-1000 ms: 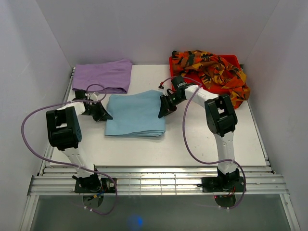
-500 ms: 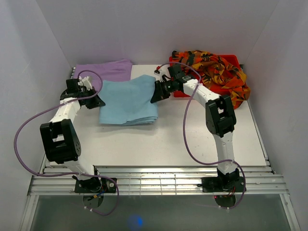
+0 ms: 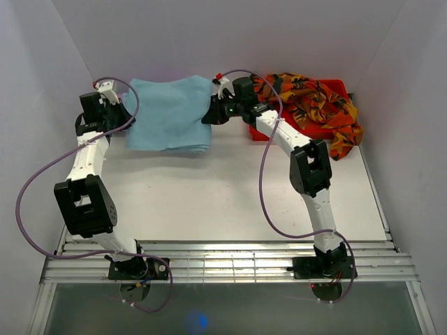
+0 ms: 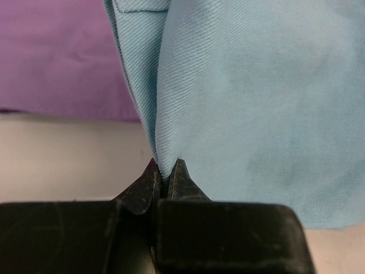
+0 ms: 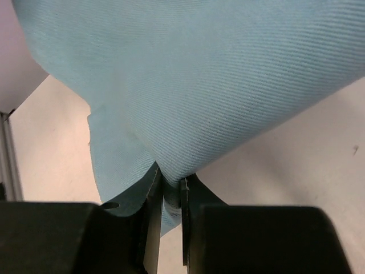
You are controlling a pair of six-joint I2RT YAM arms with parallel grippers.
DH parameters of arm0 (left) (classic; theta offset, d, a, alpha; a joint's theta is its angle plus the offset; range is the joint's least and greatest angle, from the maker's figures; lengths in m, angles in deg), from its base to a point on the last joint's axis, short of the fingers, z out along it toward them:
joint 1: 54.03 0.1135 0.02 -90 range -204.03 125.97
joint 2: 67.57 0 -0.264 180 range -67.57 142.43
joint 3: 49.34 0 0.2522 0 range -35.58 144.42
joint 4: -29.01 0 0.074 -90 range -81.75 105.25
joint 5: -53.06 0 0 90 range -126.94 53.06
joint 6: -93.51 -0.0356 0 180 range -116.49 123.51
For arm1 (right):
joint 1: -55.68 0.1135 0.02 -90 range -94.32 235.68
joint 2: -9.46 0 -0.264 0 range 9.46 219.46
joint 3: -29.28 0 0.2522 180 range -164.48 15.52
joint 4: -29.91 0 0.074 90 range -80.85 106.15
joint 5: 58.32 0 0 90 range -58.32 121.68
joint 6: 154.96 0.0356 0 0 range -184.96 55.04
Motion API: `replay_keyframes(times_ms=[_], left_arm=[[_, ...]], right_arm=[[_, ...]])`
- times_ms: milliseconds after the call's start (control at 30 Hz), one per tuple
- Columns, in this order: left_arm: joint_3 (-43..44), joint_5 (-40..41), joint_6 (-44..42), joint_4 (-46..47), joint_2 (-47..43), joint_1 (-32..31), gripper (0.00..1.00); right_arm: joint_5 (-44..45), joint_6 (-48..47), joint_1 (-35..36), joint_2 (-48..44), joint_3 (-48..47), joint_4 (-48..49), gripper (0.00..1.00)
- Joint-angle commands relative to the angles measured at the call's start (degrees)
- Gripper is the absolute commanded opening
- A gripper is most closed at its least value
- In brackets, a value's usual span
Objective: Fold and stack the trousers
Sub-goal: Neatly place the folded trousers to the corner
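The folded light blue trousers (image 3: 169, 113) hang lifted at the back left of the table, held between both grippers. My left gripper (image 3: 119, 112) is shut on their left edge; in the left wrist view the blue cloth (image 4: 256, 103) rises from the closed gripper (image 4: 165, 174). My right gripper (image 3: 211, 115) is shut on their right edge; its wrist view shows the cloth (image 5: 188, 85) pinched in the gripper (image 5: 169, 185). The lilac trousers (image 4: 57, 57) lie under and behind the blue pair, hidden in the top view. The orange-red-black patterned trousers (image 3: 314, 105) are heaped at the back right.
A red tray (image 3: 340, 86) at the back right holds the patterned trousers, which spill over its front edge. White walls close in the table on the left, back and right. Purple cables loop from both arms.
Both grippers have carried the blue trousers up off the table middle and away to the back left, over the lilac pair, which they now cover in the top view.
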Motion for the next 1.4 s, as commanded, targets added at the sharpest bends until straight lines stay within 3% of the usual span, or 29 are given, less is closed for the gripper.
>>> replay_keyframes(times_ms=[0, 300, 367, 500, 633, 867, 1233, 1267, 1300, 1367], left_arm=[[4.96, 4.86, -0.95, 10.54, -0.01, 2.18, 0.0], [-0.29, 10.3, -0.95, 31.8, 5.18, 5.08, 0.0], [-1.0, 10.23, 0.02, 34.17, 7.37, 5.96, 0.0], [-4.69, 10.84, -0.42, 40.24, 10.45, 7.81, 0.0], [-5.22, 10.58, -0.86, 43.5, 14.32, 9.04, 0.0], [-4.26, 10.93, -0.86, 47.81, 19.51, 9.48, 0.0], [5.06, 11.98, -1.03, 48.78, 26.1, 9.48, 0.0], [5.58, 11.98, -1.12, 49.21, 26.71, 9.48, 0.0], [5.94, 12.16, -1.21, 49.13, 28.2, 9.48, 0.0], [7.25, 12.95, -0.69, 48.61, 29.87, 9.48, 0.0]], right_arm=[[7.51, 1.78, 0.63, 2.23, -4.94, 17.18, 0.08], [25.88, -1.29, 4.67, 19.45, -17.67, 45.38, 0.08], [28.78, -2.78, 5.81, 24.99, -23.19, 47.34, 0.08], [31.69, -6.74, 7.66, 27.11, -19.37, 54.98, 0.08], [35.63, -8.94, 7.93, 32.63, -24.18, 56.83, 0.08], [35.38, -12.1, 7.93, 31.95, -22.35, 59.04, 0.08], [37.92, -14.65, 7.58, 33.43, -22.7, 60.26, 0.09], [38.1, -14.74, 7.41, 33.88, -23.05, 60.09, 0.13], [38.54, -15.26, 7.4, 34.32, -23.57, 60.0, 0.33], [39.25, -15.45, 7.14, 34.76, -23.4, 59.65, 0.55]])
